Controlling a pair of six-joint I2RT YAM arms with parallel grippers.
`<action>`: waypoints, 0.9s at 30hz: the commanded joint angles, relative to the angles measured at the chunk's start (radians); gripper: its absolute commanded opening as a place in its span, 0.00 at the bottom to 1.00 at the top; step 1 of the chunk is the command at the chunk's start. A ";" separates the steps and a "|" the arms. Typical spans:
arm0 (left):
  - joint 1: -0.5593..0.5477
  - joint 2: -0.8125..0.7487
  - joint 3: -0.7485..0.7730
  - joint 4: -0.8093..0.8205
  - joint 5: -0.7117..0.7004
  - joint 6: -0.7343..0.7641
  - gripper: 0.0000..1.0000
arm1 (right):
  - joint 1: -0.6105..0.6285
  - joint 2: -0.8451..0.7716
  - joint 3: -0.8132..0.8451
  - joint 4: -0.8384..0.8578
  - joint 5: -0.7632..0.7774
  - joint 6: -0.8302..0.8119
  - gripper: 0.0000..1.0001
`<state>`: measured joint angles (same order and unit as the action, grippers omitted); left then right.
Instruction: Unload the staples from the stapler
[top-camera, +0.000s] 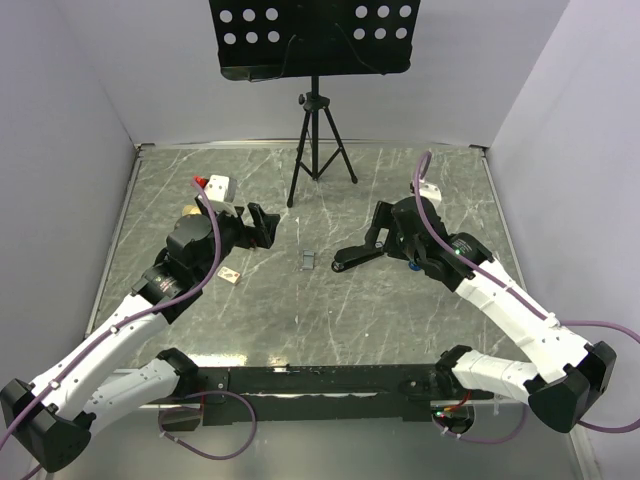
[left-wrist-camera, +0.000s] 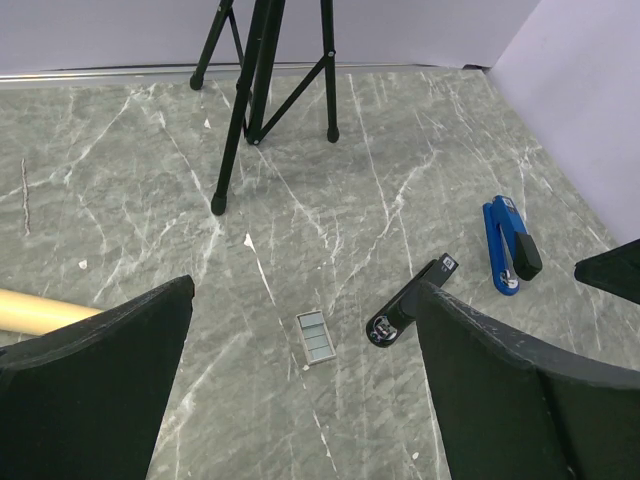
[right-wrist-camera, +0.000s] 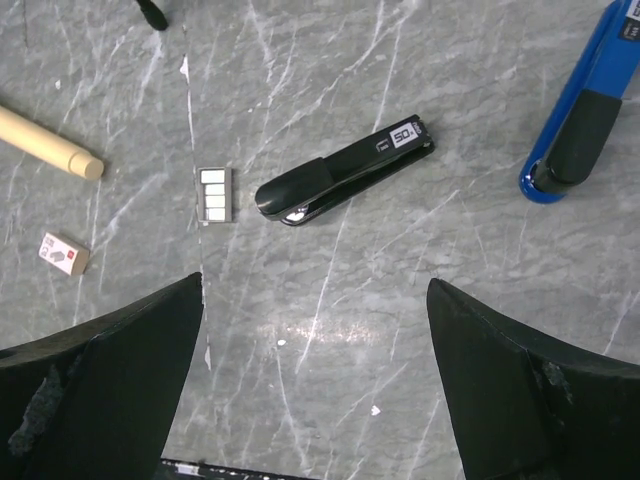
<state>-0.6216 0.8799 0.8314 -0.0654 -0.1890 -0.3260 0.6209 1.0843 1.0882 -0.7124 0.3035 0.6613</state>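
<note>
The slim black stapler (right-wrist-camera: 345, 175) lies closed on the marble table (top-camera: 300, 310), near the middle (top-camera: 357, 255). Left of its nose, a short gap away, a small silver-grey strip of staples (right-wrist-camera: 215, 193) lies flat, also in the top view (top-camera: 306, 260) and the left wrist view (left-wrist-camera: 315, 337). My right gripper (right-wrist-camera: 315, 283) hovers open just short of the stapler, nothing between its fingers. My left gripper (left-wrist-camera: 305, 290) (top-camera: 264, 228) is open and empty too, left of the staples. Its right finger (left-wrist-camera: 500, 380) covers part of the stapler (left-wrist-camera: 405, 312).
A blue-handled tool (right-wrist-camera: 580, 120) lies right of the stapler. A wooden handle (right-wrist-camera: 50, 143) and a small tan block (right-wrist-camera: 63, 253) lie left of the staples. A black tripod (top-camera: 318, 150) with a music stand (top-camera: 315, 38) stands at the back. A white and red fixture (top-camera: 215, 186) sits on my left gripper.
</note>
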 joint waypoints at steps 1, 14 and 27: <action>-0.004 -0.010 0.021 0.039 -0.007 0.018 0.97 | -0.003 -0.018 0.015 -0.015 0.063 0.024 1.00; -0.003 -0.033 0.021 0.039 -0.001 0.012 0.97 | -0.073 0.169 0.133 -0.239 0.349 -0.009 0.99; -0.006 -0.055 0.015 0.049 0.008 0.004 0.97 | -0.362 0.368 0.090 -0.130 0.026 -0.153 0.65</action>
<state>-0.6220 0.8474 0.8314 -0.0647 -0.1883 -0.3264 0.2768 1.3872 1.1698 -0.8848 0.4095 0.5472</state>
